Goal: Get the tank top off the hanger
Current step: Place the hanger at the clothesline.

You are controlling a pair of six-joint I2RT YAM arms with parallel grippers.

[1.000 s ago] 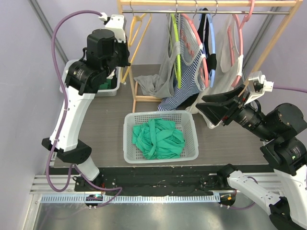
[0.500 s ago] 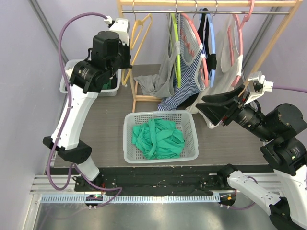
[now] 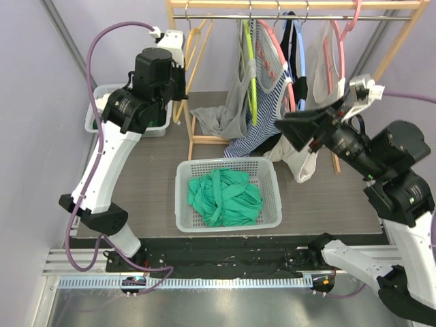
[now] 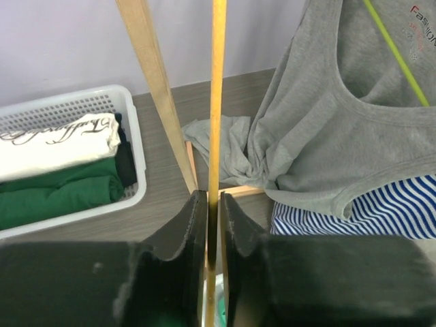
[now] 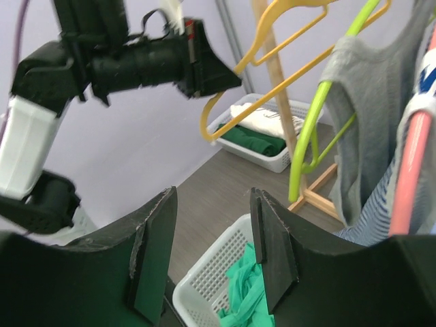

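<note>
While the left gripper (image 4: 213,204) has barely moved and stays pinched on the bare yellow hanger (image 4: 218,102) at 11 o'clock from the basket (image 3: 228,165), the right gripper (image 5: 212,197), fingers half spread and empty, has swung in from 3 o'clock toward the rack (image 3: 293,5). The grey tank top (image 4: 340,136) still hangs on its green hanger (image 4: 398,54) at 12 o'clock, so I judge removal is only starting.
</note>
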